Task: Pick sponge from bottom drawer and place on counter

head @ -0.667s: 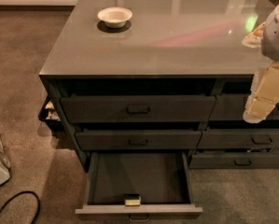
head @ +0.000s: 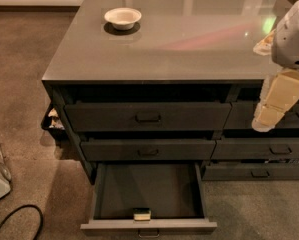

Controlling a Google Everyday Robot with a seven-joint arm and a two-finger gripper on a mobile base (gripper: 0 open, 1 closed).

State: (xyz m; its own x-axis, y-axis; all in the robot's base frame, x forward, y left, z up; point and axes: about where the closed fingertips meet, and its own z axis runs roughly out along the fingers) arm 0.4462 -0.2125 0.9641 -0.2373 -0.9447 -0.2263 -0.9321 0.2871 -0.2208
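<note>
The sponge (head: 142,214) lies in the open bottom drawer (head: 149,190), touching the inside of its front wall near the middle, well below the gripper (head: 275,106) and off to its left. The gripper hangs clear of everything at the right edge of the view, in front of the shut upper drawers (head: 148,117), higher than the counter (head: 189,44) top. It is wide open. A white bowl (head: 122,18) sits on the counter, far to its upper left.
</note>
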